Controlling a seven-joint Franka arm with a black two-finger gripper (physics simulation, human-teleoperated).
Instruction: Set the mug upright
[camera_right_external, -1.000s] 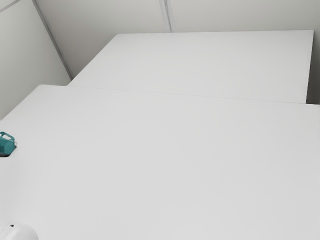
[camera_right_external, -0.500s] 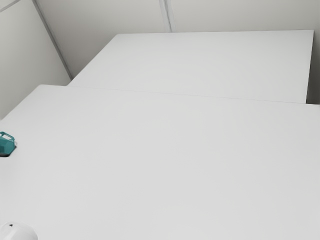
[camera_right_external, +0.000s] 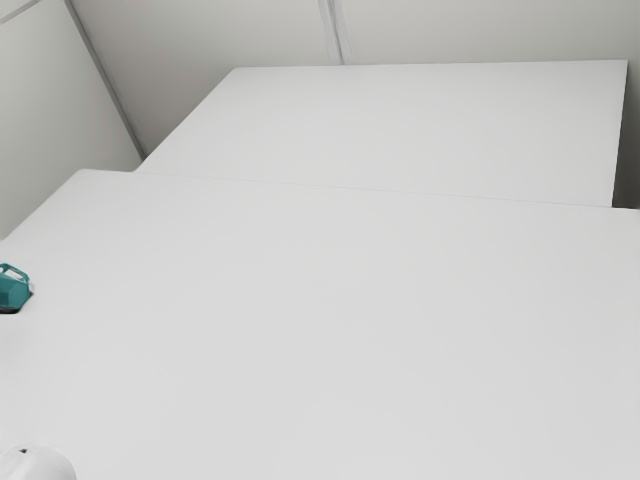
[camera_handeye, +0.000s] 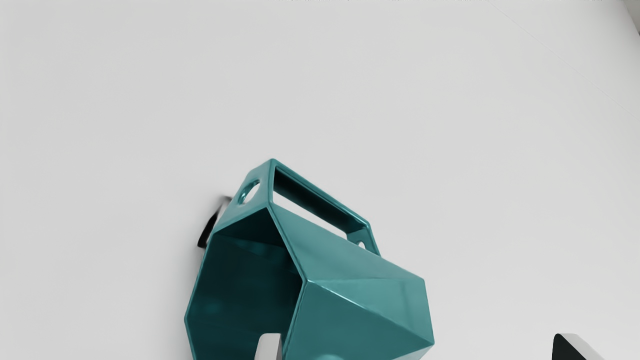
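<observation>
The teal faceted mug (camera_right_external: 13, 291) lies on its side at the exterior view's left edge, cut off by that edge. In the wrist view the mug (camera_handeye: 360, 305) shows its dark open mouth and its angular handle (camera_handeye: 320, 197). My gripper (camera_handeye: 421, 346) is open, its fingertips wide apart. One fingertip overlaps the mug near the rim of its mouth; the other stands past the mug's closed end, with bare tabletop visible between. Whether the first finger touches the mug, I cannot tell. The mug's lower part is cut off by the picture's edge.
A white table (camera_right_external: 350, 330) carries the mug, with a second white surface (camera_right_external: 400, 125) behind it. A rounded white piece (camera_right_external: 35, 466), apparently part of the arm, shows at the exterior view's lower left. Pale walls (camera_right_external: 200, 50) stand behind.
</observation>
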